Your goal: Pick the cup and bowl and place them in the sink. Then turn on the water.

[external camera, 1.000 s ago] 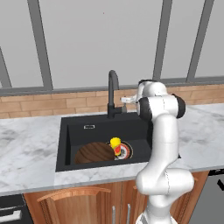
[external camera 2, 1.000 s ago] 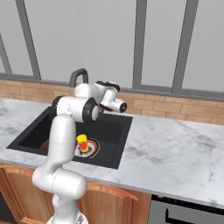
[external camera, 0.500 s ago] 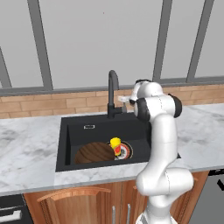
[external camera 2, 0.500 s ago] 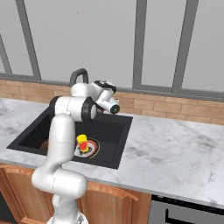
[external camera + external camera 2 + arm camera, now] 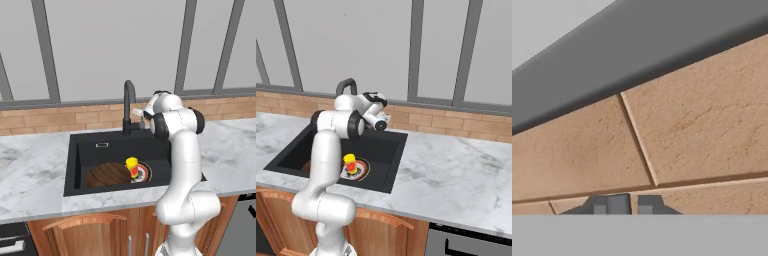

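Claw nearer brick — one cup, one bowl

You've got tan brick wall close up w/ a grey sill running diagonally above, and gripper tips nearly together at bottom, only a narrow gap.

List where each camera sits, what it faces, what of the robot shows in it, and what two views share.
Left base view: behind the arm's left, facing the sink; the arm rises at lower right.
Right base view: behind its right, facing the same sink; the arm rises at lower left.
Hand view: on the hand, facing the brick wall; the pincer nearly shut, holding nothing.
Shared: both base views show the cup and faucet.
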